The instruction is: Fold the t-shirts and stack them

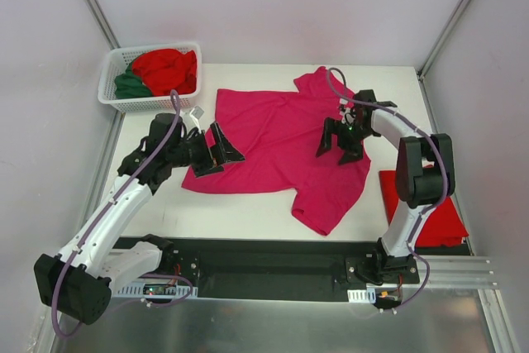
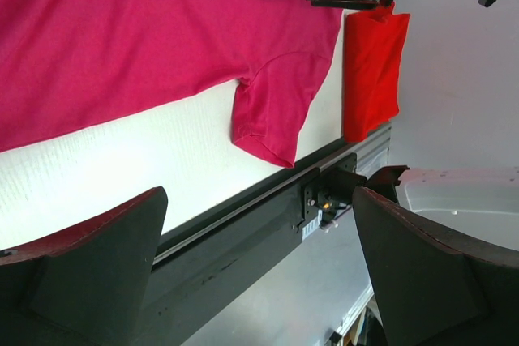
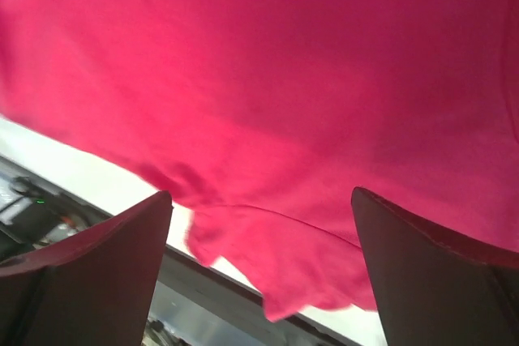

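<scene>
A magenta-pink t-shirt [image 1: 277, 138] lies spread across the middle of the table, one sleeve toward the near edge [image 2: 268, 119]. My left gripper [image 1: 221, 157] stands open at the shirt's left hem, nothing between its fingers [image 2: 259, 200]. My right gripper [image 1: 337, 150] hangs open over the shirt's right side, with pink cloth [image 3: 284, 79] below it and none held [image 3: 261, 200]. A folded bright red t-shirt [image 1: 434, 212] rests at the table's right front, also visible in the left wrist view [image 2: 371, 70].
A white lattice basket [image 1: 116, 97] at the back left holds a red shirt [image 1: 169, 68] and a dark green one [image 1: 131, 84]. A black rail [image 1: 273, 266] runs along the near table edge. Grey walls enclose the table on three sides.
</scene>
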`<control>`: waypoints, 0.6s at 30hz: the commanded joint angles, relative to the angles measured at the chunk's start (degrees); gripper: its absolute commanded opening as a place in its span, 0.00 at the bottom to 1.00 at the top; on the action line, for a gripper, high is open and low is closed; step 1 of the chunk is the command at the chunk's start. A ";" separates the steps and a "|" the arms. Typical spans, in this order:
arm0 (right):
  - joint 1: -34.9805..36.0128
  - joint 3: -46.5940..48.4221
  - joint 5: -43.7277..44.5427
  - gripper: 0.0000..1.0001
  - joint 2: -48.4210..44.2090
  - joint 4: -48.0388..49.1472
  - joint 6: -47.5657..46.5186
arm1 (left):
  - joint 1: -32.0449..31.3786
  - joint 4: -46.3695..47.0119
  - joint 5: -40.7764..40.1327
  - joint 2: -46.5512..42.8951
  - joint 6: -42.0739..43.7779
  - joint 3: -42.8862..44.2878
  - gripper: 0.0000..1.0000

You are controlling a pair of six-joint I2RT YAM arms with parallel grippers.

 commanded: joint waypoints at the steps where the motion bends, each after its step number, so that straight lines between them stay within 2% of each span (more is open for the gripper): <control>1: 0.30 0.78 6.85 0.96 -1.58 2.76 -5.29 | 0.02 1.95 3.00 0.16 1.82 -0.73 0.99; 9: 1.26 7.38 8.34 0.96 3.69 1.37 -5.91 | 0.54 1.86 3.71 -0.28 2.35 -0.20 0.99; 18: 4.86 3.44 8.61 0.96 3.61 -2.50 -4.77 | 4.75 1.78 3.18 1.64 5.07 3.21 0.99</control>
